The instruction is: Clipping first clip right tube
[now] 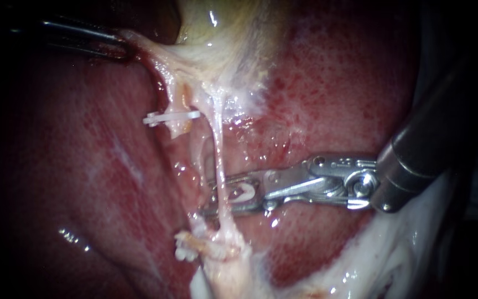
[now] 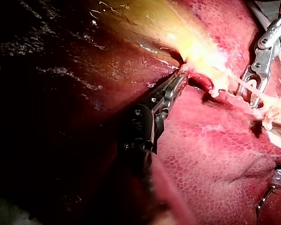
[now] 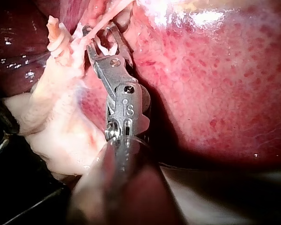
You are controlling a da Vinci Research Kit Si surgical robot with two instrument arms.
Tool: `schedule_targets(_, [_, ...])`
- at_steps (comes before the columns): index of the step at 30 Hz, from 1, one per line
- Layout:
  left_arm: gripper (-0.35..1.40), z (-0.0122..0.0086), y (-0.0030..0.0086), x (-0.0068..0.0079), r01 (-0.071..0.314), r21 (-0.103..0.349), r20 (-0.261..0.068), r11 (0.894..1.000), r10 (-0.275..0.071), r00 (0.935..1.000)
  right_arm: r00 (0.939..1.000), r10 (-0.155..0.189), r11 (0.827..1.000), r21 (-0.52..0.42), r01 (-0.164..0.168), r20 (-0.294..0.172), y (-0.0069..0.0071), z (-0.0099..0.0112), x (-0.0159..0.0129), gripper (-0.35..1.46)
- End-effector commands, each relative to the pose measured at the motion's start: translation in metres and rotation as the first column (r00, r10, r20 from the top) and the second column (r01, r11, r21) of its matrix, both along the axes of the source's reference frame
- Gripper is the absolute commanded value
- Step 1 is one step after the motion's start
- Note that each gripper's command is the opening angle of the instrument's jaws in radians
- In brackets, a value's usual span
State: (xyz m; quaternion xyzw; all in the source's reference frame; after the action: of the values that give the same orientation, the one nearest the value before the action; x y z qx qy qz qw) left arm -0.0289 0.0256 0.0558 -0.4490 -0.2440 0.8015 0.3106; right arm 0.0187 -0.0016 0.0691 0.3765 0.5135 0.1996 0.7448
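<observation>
Right instrument, 2 tubes, several clips; left instrument grips gallbladder

Red liver, yellowish gallbladder, pale fat

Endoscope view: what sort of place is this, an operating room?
Likely a surgical robot's workbench. Two thin metal instruments work on a red liver and yellowish gallbladder: the left instrument grips the gallbladder, the right instrument holds open jaws around a pale tube, near a white clip.
</observation>
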Motion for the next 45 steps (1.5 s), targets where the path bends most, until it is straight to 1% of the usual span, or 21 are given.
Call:
schedule_targets(1, [-0.35, 0.0, 0.0, 0.0, 0.0, 0.0, 0.0, 1.0, 0.0, 1.0, 1.0, -0.001, 1.0, 0.0, 0.001, 0.0, 0.0, 0.0, -0.0002, 0.19])
schedule_targets(3, [-0.35, 0.0, 0.0, 0.0001, 0.0, 0.0, 0.001, 1.0, 0.0, 1.0, 1.0, 0.001, 1.0, -0.004, -0.001, 0.001, 0.0, 0.0001, -0.0009, 0.3])
schedule_targets(6, [-0.35, 0.0, 0.0, 0.0001, -0.001, 0.0, 0.001, 1.0, 0.001, 1.0, 0.9998, 0.02, 1.0, -0.014, -0.02, 0.009, 0.0003, 0.0001, -0.0025, 0.39])
schedule_targets(9, [-0.35, 0.0, 0.0, 0.0001, -0.001, 0.0, 0.001, 1.0, 0.001, 1.0, 0.9997, 0.023, 1.0, -0.009, -0.023, 0.01, 0.001, -0.0005, -0.0041, 0.41])
schedule_targets(13, [-0.35, 0.0, 0.0, 0.0001, 0.0, 0.0, 0.001, 1.0, 0.0, 1.0, 0.9998, 0.019, 1.0, -0.001, -0.019, 0.009, 0.0018, -0.0016, -0.0053, 0.45])
schedule_targets(17, [-0.35, 0.0, 0.0, 0.0001, 0.0, 0.0, 0.001, 1.0, 0.0, 1.0, 0.9998, 0.017, 1.0, 0.01, -0.017, -0.005, 0.0016, -0.0024, -0.0055, 0.46])
schedule_targets(23, [-0.35, 0.0, 0.0, 0.0001, -0.001, 0.0, 0.001, 1.0, 0.001, 1.0, 0.9994, 0.026, 0.998, 0.052, -0.025, -0.024, 0.0013, -0.0029, -0.0048, 0.47])
schedule_targets(25, [-0.35, 0.0, 0.0, 0.0001, -0.001, 0.0, 0.001, 1.0, 0.001, 1.0, 0.9992, 0.028, 0.998, 0.052, -0.027, -0.027, 0.0012, -0.0029, -0.0045, 0.47])
schedule_targets(28, [-0.35, 0.0, 0.0, 0.0001, 0.0, 0.0, 0.001, 1.0, 0.0, 1.0, 0.9993, 0.03, 0.998, 0.062, -0.029, -0.023, 0.0011, -0.0027, -0.004, 0.48])
schedule_targets(34, [-0.35, 0.0, 0.0, 0.0001, 0.0, 0.0, 0.0, 1.0, 0.0, 1.0, 0.9994, 0.029, 0.996, 0.079, -0.027, -0.021, 0.0003, -0.0018, -0.0022, 0.48])
schedule_targets(39, [-0.35, 0.0, 0.0, 0.0001, 0.0, 0.0, 0.0, 1.0, 0.0, 1.0, 0.9987, 0.024, 0.993, 0.119, -0.019, -0.045, -0.0006, -0.001, -0.0006, 0.48])
schedule_targets(42, [-0.35, 0.0, 0.0, 0.0001, 0.0, 0.0, 0.0, 1.0, 0.0, 1.0, 0.9979, 0.016, 0.991, 0.135, -0.008, -0.063, -0.001, -0.0007, 0.0004, 0.48])
schedule_targets(45, [-0.35, 0.0, 0.0, 0.0001, 0.0, 0.0, 0.0, 1.0, 0.0, 1.0, 0.9967, 0.023, 0.988, 0.155, -0.011, -0.078, -0.0011, -0.0007, 0.001, 0.48])
